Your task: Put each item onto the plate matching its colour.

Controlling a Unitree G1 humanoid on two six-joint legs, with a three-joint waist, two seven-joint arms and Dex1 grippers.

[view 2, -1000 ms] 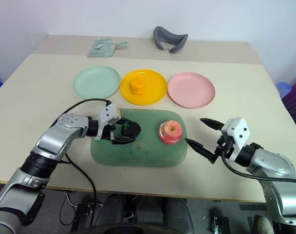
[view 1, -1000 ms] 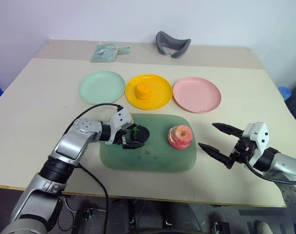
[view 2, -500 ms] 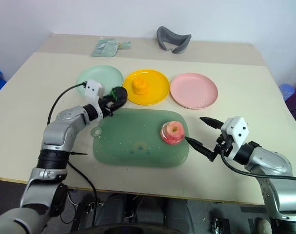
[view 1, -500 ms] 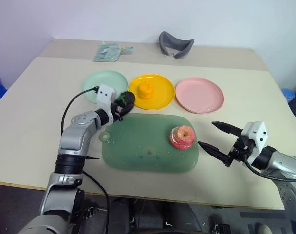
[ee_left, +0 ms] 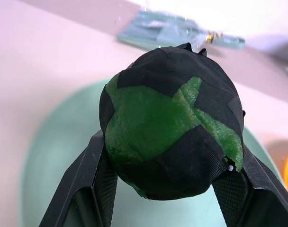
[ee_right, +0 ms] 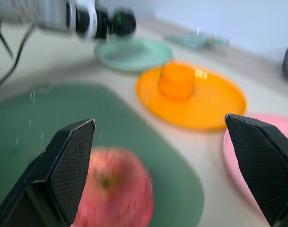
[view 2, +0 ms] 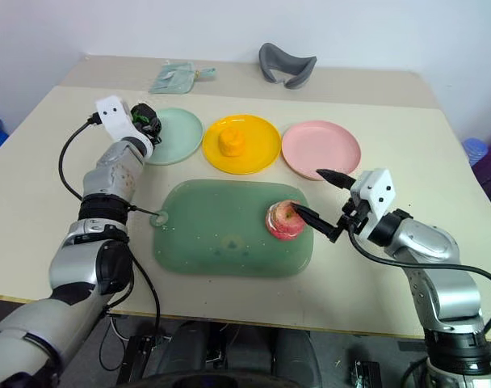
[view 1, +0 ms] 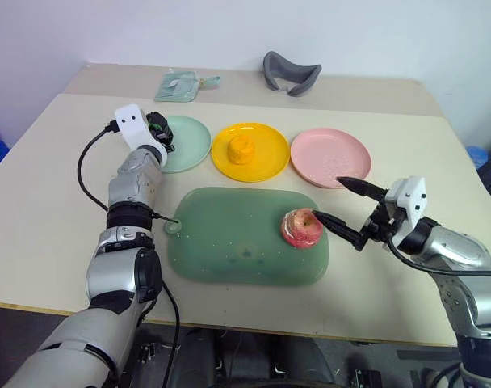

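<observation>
The left gripper point(ee_left: 168, 189), clamped on the dark green ball point(ee_left: 172, 124), has carried it off the tray point(view 1: 229, 250) to the mint plate point(view 1: 185, 144) at ten o'clock, ready to release, while the right gripper point(view 1: 341, 203) spreads wide beside the apple point(view 1: 301, 228).

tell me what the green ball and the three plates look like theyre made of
Green ball: probably soft foam, matte, patched with black mesh-like fabric whose weave shows. Mint plate, yellow plate and pink plate: likely smooth moulded plastic, uniform colour, faint sheen.

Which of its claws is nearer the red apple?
Right. The right gripper is beside the apple on the green tray; the left gripper is over the mint plate.
</observation>
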